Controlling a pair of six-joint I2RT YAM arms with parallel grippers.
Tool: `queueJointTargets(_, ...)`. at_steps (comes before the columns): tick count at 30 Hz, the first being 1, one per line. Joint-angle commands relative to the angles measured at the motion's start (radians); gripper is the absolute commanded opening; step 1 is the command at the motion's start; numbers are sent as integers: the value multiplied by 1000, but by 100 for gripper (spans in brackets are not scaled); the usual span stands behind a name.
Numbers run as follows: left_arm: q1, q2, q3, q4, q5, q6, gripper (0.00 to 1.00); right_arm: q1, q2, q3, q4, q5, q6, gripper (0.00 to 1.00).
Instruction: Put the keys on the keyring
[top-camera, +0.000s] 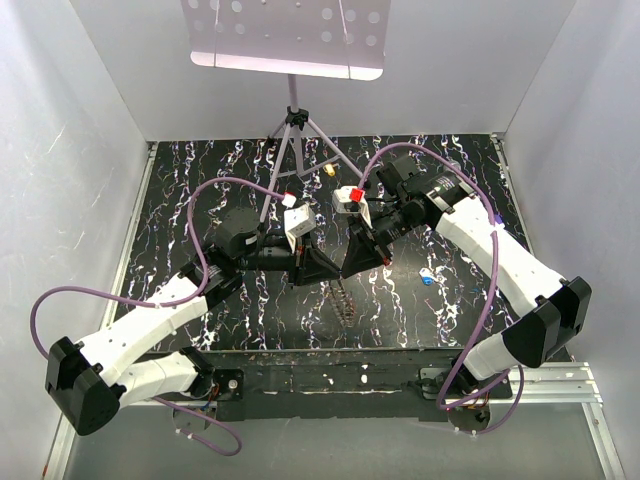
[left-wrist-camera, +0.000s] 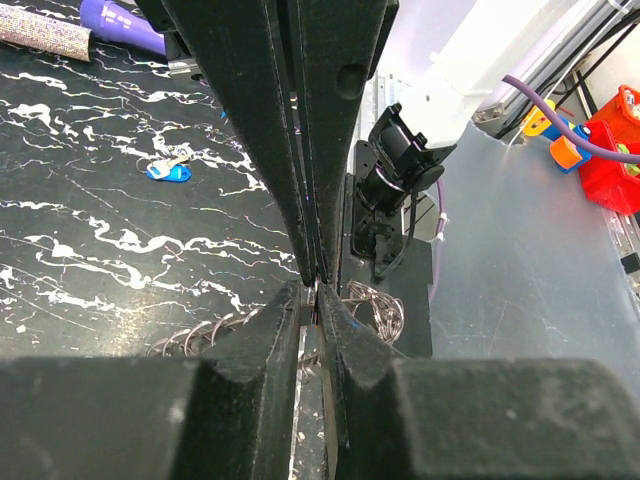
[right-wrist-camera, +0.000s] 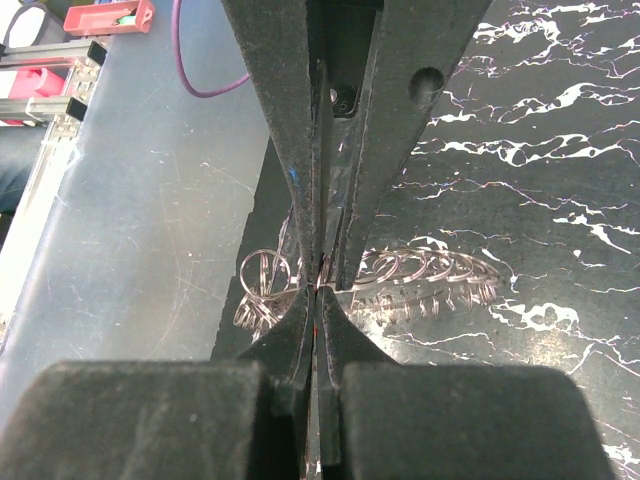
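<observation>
**Ring-holding stage.** The right gripper (top-camera: 347, 270), fingers pressed together, pinches the keyring (right-wrist-camera: 430, 270). It meets the left gripper (top-camera: 334, 272) tip to tip. The left's fingers stand almost together with a thin slit between them, and we cannot tell whether they grip the wire. In the top view the keyring extends toward 6 o'clock from the meeting tips. In the right wrist view its loops fan to 3 and 9 o'clock. A blue key (top-camera: 427, 278) lies on the table (top-camera: 200, 190) at 3 o'clock of the tips, apart from the keyring. We judge that no key is threaded yet. The next move calls for one gripper to steady the keyring while the other takes a fine pinch on the key's head.
</observation>
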Motion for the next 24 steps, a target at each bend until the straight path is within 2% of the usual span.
queueJointTargets(1,-3,-2,-1,4,16,-4,12,6,-3,47,-1,-45,-5,1)
queueJointTargets(9,-2,15,4,-8,33,-14,6,6,-2,47,5,-40,3,1)
queueJointTargets(11,-3,20,7,-11,41,-11,0,6,-3,46,3,-39,3,1)
queueJointTargets(20,-3,-6,21,-80,-8,20,0,5,-12,50,14,-16,23,1)
queueJointTargets(21,-3,-17,19,-91,-14,25,0,5,-14,55,10,-8,21,9)
queueJointTargets(24,-2,-49,18,-103,-37,34,0,-6,-25,68,-13,4,8,41)
